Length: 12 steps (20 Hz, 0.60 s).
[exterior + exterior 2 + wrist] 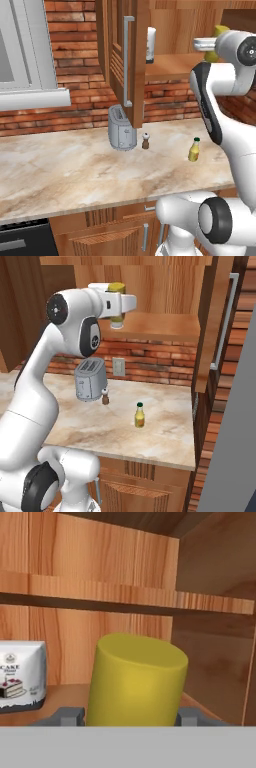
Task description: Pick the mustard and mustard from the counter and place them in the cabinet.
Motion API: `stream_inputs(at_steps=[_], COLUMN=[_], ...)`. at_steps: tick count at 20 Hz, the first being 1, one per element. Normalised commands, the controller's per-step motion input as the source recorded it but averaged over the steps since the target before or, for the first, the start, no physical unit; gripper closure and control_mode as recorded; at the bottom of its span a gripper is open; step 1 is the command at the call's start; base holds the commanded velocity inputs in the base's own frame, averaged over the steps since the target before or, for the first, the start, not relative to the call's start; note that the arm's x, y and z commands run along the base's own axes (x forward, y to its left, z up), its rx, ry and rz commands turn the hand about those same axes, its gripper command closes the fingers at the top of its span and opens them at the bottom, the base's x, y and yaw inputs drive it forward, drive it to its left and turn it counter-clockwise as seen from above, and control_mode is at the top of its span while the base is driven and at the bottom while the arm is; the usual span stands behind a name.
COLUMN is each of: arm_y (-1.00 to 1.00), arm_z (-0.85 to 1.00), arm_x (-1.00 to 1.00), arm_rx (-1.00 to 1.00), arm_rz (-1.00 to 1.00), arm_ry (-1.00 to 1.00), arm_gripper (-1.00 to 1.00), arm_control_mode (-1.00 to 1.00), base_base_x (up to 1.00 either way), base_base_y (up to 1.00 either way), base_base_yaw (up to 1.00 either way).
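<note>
Dull-yellow mustard [135,679], beige marbled counter [70,170], red-brown brick wall [75,65].

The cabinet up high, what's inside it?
Inside the cabinet, a white cake packet stands on the shelf, and a dull-yellow mustard bottle sits between the gripper fingers. The bottle's lower end shows below the gripper, clear of the shelf.

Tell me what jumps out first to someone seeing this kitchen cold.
The white arm reaches up into the open brown wooden wall cabinet, its jaws around a plain dull-yellow cylinder bottle over the shelf. Below, a slim bright-yellow bottle with a dark green tip stands on the beige marbled counter.
</note>
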Motion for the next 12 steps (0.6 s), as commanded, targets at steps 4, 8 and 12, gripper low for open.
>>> stream_inputs(at_steps=[4, 8, 12], arm_y=[0.02, 0.02, 0.04], arm_z=[-0.26, -0.23, -0.07], arm_x=[0.11, 0.16, 0.37], arm_rx=[-0.04, -0.03, -0.01], arm_rz=[0.03, 0.02, 0.01], arm_ry=[0.00, 0.00, 0.00], arm_gripper=[1.00, 1.00, 1.00], arm_control_mode=[-1.00, -1.00, -1.00], base_base_x=[0.00, 0.00, 0.00], base_base_y=[0.00, 0.00, 0.00], base_base_yaw=[0.00, 0.00, 0.00])
